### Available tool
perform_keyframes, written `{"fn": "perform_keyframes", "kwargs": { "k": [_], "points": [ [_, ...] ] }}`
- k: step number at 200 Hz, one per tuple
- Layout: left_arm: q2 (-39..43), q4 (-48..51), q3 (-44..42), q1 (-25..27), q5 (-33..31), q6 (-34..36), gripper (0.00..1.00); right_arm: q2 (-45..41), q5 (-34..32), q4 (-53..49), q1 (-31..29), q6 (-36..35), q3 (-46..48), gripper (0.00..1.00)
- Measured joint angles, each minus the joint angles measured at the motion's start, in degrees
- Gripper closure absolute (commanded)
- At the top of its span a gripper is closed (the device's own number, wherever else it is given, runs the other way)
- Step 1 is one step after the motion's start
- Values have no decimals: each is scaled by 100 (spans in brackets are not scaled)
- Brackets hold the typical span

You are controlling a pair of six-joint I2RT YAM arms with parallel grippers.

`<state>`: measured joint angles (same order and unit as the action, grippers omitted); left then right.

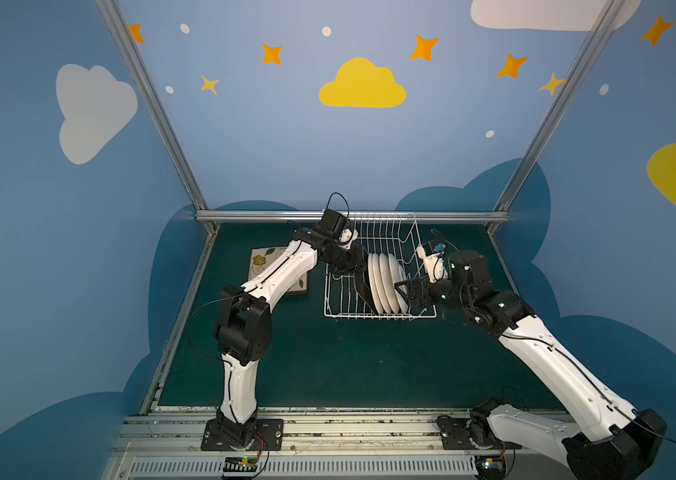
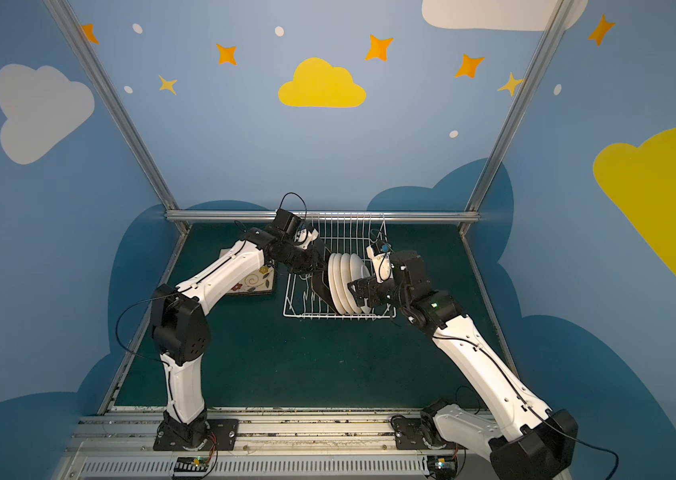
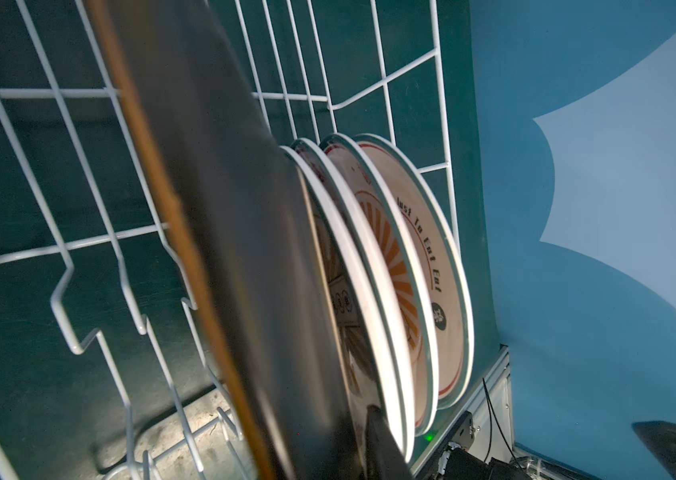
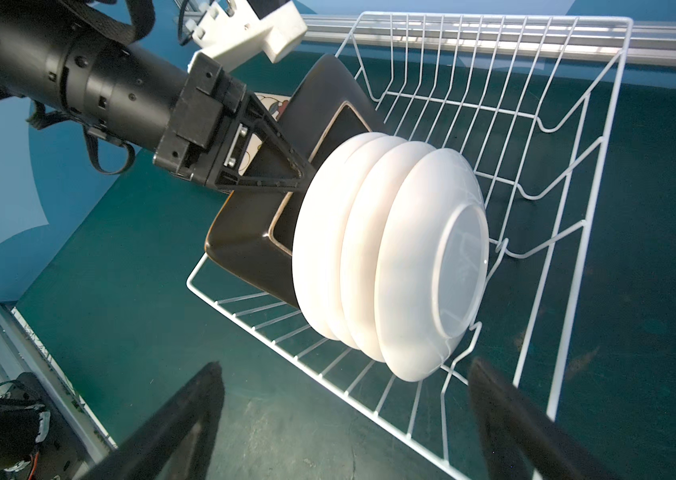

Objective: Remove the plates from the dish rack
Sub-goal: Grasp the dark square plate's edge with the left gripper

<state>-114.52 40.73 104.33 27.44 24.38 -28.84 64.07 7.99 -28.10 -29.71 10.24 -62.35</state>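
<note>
Metal rail, dark green tabletop, right gripper jaws wide apart beside four round white plates upright in dish rack, left gripper closing on black square plate, floral plates flat at left, blue cloud wall behind

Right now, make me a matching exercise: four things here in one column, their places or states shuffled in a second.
1 black-backed square plate
2 round white plates
3 floral square plate
4 right gripper

A open, empty
B flat on the table, beside the dish rack
C between the jaws of the left gripper
D standing in the dish rack

Pairs: 1-C, 2-D, 3-B, 4-A
</note>
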Motion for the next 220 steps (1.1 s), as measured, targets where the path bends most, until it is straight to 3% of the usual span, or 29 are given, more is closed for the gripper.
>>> {"fn": "perform_keyframes", "kwargs": {
  "k": [42,97,119,220],
  "points": [
    [-109,-22,0,22,66,-11,71,-2,0,0,2,2,0,9],
    [-105,11,4,22,68,-151,85,-15,-7,0,11,0,0,9],
    [-105,17,13,28,28,-238,97,-44,-17,0,26,2,0,9],
    [-66,103,81,44,-11,-619,97,-109,-48,61,28,9,-2,9]
  ]
}}
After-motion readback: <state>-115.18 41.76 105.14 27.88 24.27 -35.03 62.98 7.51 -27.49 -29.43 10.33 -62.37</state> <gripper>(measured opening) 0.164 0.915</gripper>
